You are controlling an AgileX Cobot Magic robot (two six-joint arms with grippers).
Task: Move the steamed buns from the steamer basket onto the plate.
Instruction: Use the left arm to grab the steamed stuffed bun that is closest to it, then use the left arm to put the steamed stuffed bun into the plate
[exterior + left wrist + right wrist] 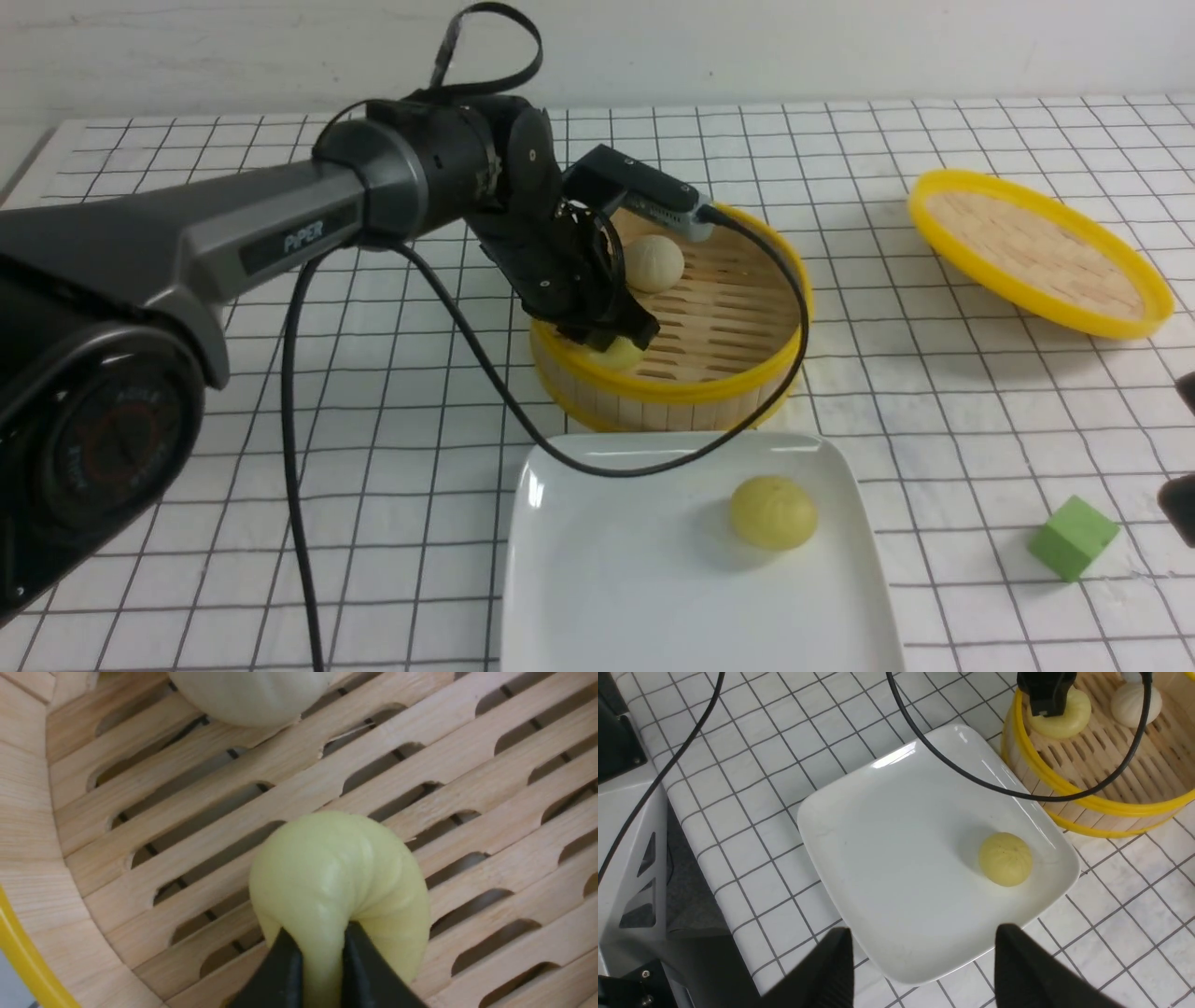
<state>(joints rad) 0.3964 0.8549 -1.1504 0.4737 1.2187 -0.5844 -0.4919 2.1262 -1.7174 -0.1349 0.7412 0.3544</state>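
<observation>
one yellow bun (336, 877) beside the steamer basket (28, 849) wall, clamped in left fingers (275, 975); right fingers (1017, 966) apart over plate (859, 826) edge.

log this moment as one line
left gripper: jaws shut on yellow bun in steamer basket | right gripper: jaws open, empty | second yellow bun on plate | beige bun in steamer basket

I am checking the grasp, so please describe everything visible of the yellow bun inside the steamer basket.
The pale yellow bun is small, round and soft-looking. It sits on the slatted floor of the bamboo steamer basket, close to the wall. The left hand is shut on it, its black fingers pinching the dough into a fold.
</observation>
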